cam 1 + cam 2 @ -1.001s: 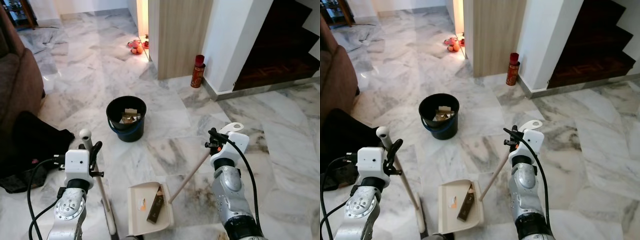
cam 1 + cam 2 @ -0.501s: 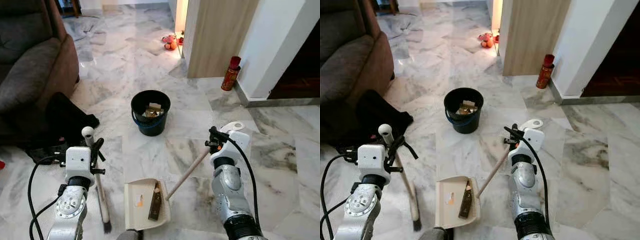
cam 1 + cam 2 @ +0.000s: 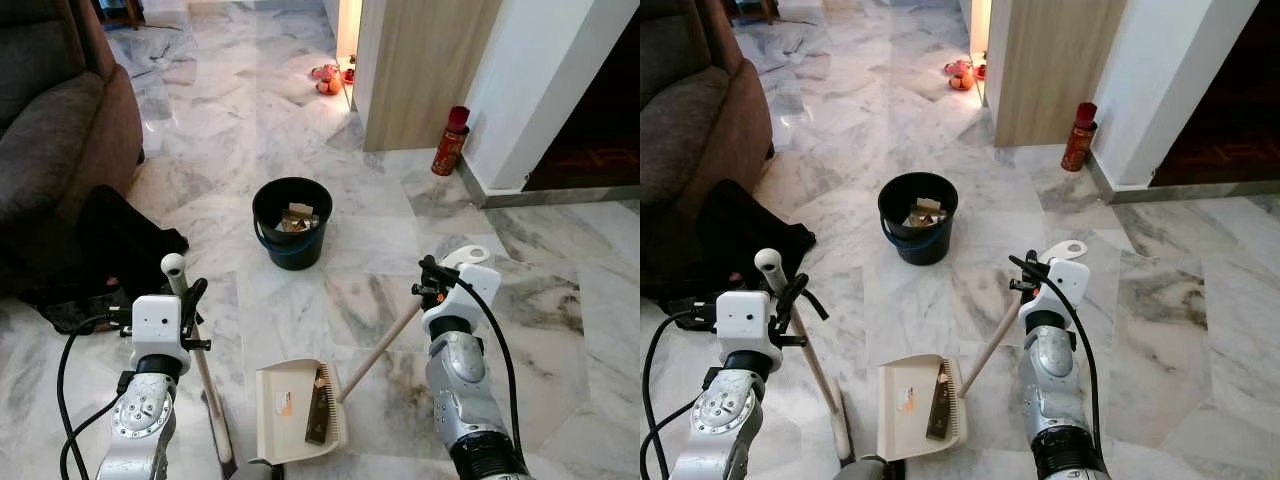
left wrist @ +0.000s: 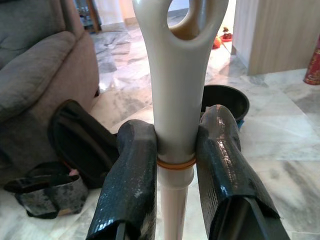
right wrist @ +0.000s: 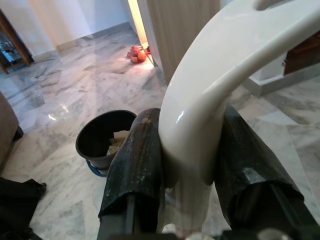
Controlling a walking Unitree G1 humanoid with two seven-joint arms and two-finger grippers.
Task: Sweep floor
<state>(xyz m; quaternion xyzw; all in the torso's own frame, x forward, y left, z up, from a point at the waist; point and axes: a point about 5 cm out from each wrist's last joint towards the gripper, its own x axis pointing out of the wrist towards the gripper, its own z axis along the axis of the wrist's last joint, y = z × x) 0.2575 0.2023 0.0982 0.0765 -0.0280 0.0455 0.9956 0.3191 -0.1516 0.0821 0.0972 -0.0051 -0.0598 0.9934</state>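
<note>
My left gripper [image 3: 178,302] is shut on the cream broom handle [image 3: 198,362], which runs down to the floor at my left; in the left wrist view both black fingers [image 4: 131,180] press on the broom handle [image 4: 172,100]. My right gripper [image 3: 436,280] is shut on the dustpan handle [image 3: 385,343], whose white looped end [image 5: 220,65] sits between the fingers. The cream dustpan [image 3: 295,411] rests on the marble floor before me with a dark flat piece [image 3: 321,406] and a small scrap in it. A black bucket [image 3: 291,222] holding rubbish stands further ahead.
A brown sofa [image 3: 50,130] is at the left, with a black bag [image 3: 120,245] on the floor beside it. A wooden panel wall [image 3: 420,70], a red canister [image 3: 450,140] and a white wall lie ahead on the right. Small orange items [image 3: 328,80] lie in the doorway.
The whole scene has shifted, so the camera moved: the bucket and sofa sit slightly further left than half a second ago. Both grippers keep their hold on broom and dustpan.
</note>
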